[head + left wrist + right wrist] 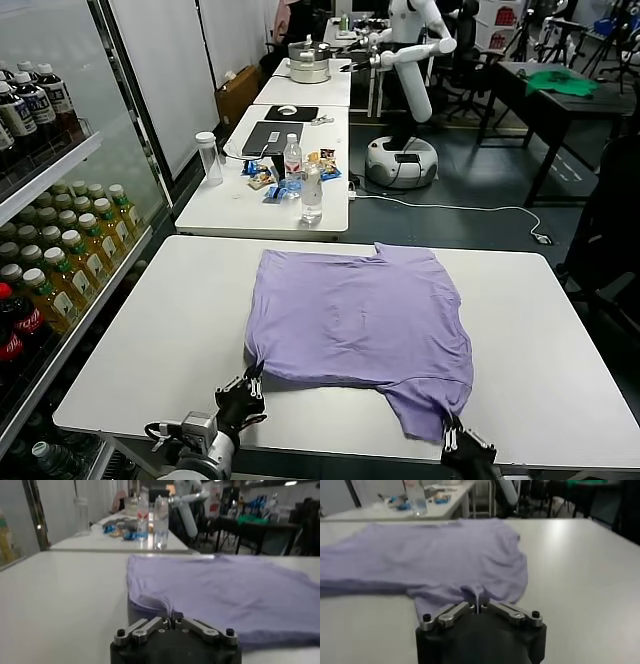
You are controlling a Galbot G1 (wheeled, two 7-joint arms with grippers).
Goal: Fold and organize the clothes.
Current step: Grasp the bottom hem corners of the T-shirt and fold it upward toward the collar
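The lavender T-shirt (365,320) lies spread on the white table (560,340), collar end toward the right. My left gripper (251,378) is shut on the shirt's near left corner; in the left wrist view (171,617) a fold of purple cloth (225,595) is pinched between the jaws. My right gripper (448,427) is shut on the near right corner, a sleeve-like flap; in the right wrist view (478,607) the cloth (445,560) rises into the closed jaws. Both grippers sit at the table's near edge.
A shelf of drink bottles (60,260) stands at my left. A second table (270,190) beyond holds water bottles (312,195), a laptop and snacks. A white robot (405,60) and a dark desk with a green garment (562,82) are farther back.
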